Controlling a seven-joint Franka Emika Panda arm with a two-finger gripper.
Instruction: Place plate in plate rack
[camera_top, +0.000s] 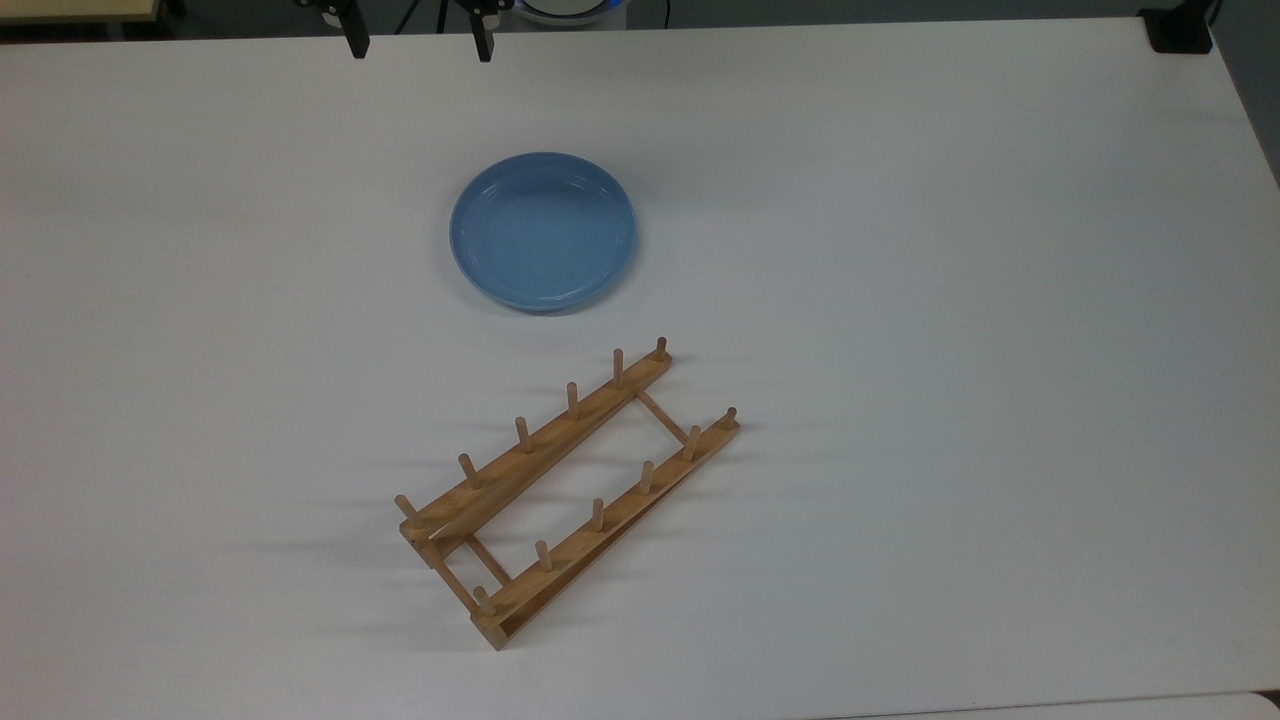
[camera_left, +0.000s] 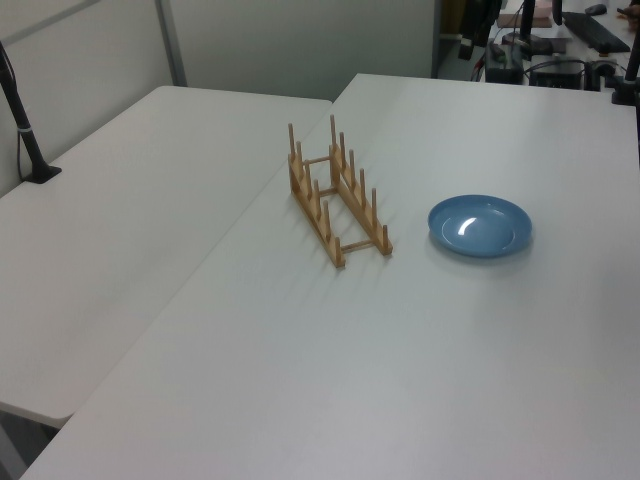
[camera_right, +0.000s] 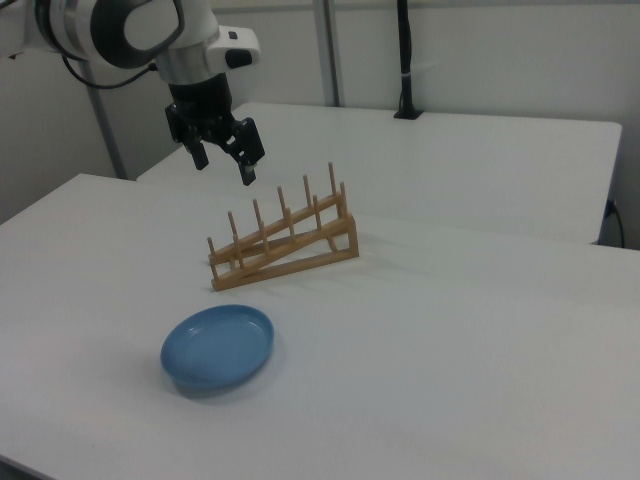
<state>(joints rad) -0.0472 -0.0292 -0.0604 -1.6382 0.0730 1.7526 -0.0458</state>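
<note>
While spread empty gripper (camera_right: 222, 158) hangs upper left, nothing done: plate (camera_top: 543, 231) flat on table (camera_top: 950, 300), rack (camera_top: 565, 490) unfilled.

The top view is looking down steeply on the white tabletop (camera_top: 900, 300), taking in nearly its whole width, with the blue plate (camera_top: 543, 231) sitting above frame centre and the wooden rack (camera_top: 565, 490) below it; only the tips of the claw (camera_top: 417, 38) are poking in at the upper edge. The left view is looking obliquely from one end of the tabletop (camera_left: 400, 380), from farther back, placing the rack (camera_left: 335, 195) at centre and the plate (camera_left: 480, 225) to its right. The right view is facing from the opposite side, lower and closer, showing the plate (camera_right: 218, 347) in the lower left, the rack (camera_right: 285, 243) behind it, and the claw (camera_right: 222, 152) hanging in the upper left. All three are sharing plate and rack.
</note>
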